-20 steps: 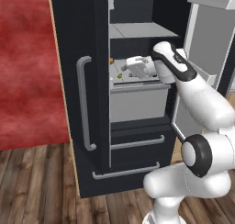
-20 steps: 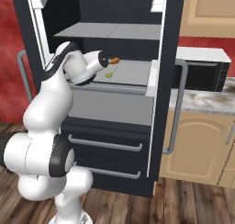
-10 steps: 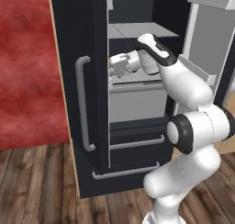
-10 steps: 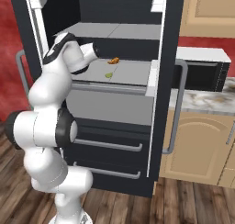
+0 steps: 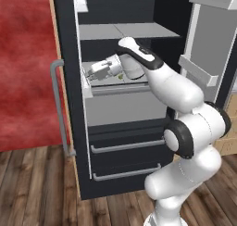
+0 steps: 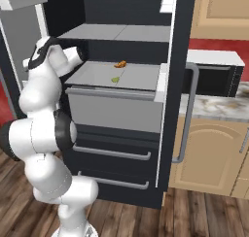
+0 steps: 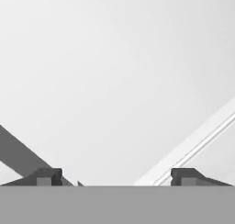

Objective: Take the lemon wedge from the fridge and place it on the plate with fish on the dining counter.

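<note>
The fridge stands open, its pale grey shelf at chest height. On that shelf lies the tiny yellow-green lemon wedge, with a small orange curved item just behind it. My arm reaches into the fridge, and the gripper points at the inner side of the left door, left of the wedge and apart from it. In the hand view the gripper is open, its fingertips wide apart with nothing but a pale grey surface ahead. The plate with fish and the dining counter are out of view.
The left fridge door with its bins swings open beside my arm. Two drawers sit below the shelf. Beyond the other door are a black microwave, a marbled counter and tan cabinets.
The left fridge door has swung wider open, but the base has not moved. The gripper has swung from above the shelf near the wedge over to the fridge's left side. The jaws stay wide.
</note>
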